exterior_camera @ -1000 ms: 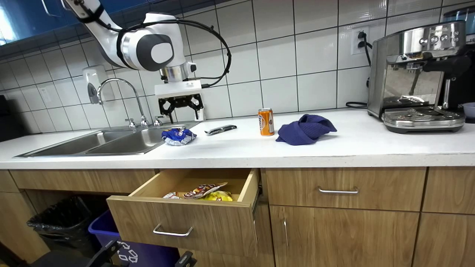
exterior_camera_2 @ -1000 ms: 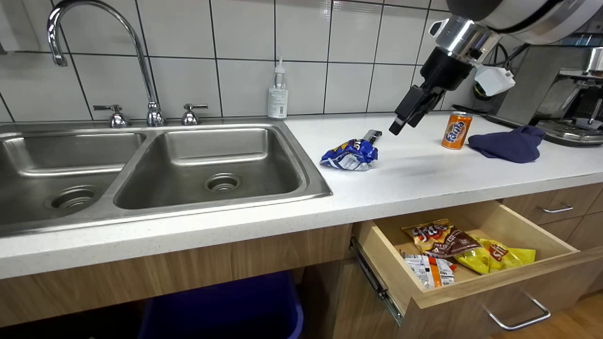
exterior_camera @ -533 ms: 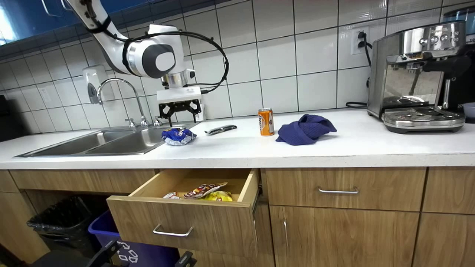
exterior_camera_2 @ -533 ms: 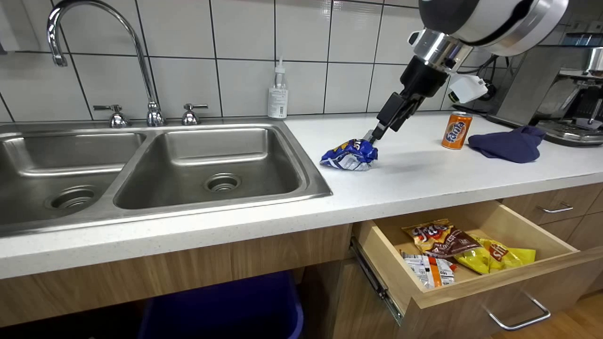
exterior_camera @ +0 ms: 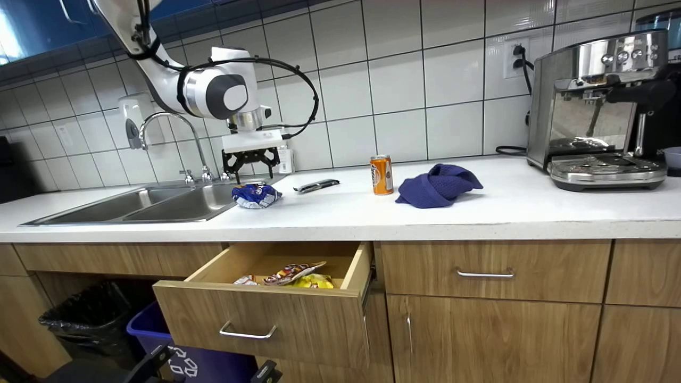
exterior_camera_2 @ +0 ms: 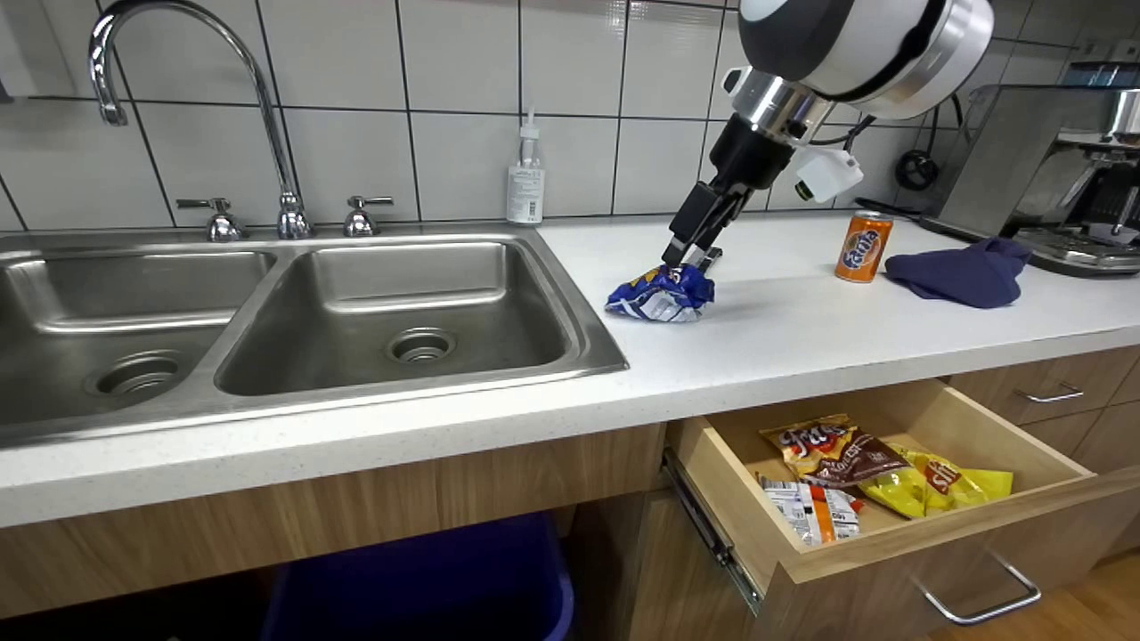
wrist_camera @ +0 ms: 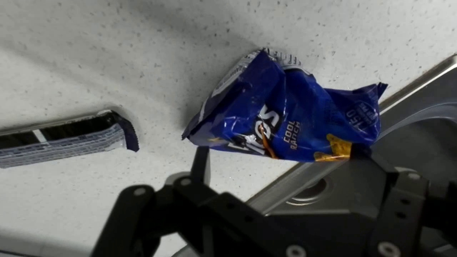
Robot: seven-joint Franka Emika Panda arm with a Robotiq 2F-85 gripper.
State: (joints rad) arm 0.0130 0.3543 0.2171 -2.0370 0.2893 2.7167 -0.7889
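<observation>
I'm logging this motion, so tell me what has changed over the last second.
The gripper has come down and across toward the sink, and now hangs close above the blue chip bag, jaws open. Nothing has been taken hold of or let go. The bag, wrapped bar, orange can, dark blue cloth and open drawer stayed as they were.

Exterior views face the wall; wrist view looks down

In an exterior view the viewpoint is well back, a little above the counter, with cupboards below. In an exterior view it is nearer and higher, looking down into the sink. Both exterior views share sink, drawer and can. The wrist view looks close past the gripper at the bag, turned about: sink right of bag, left in both exterior views.
</observation>
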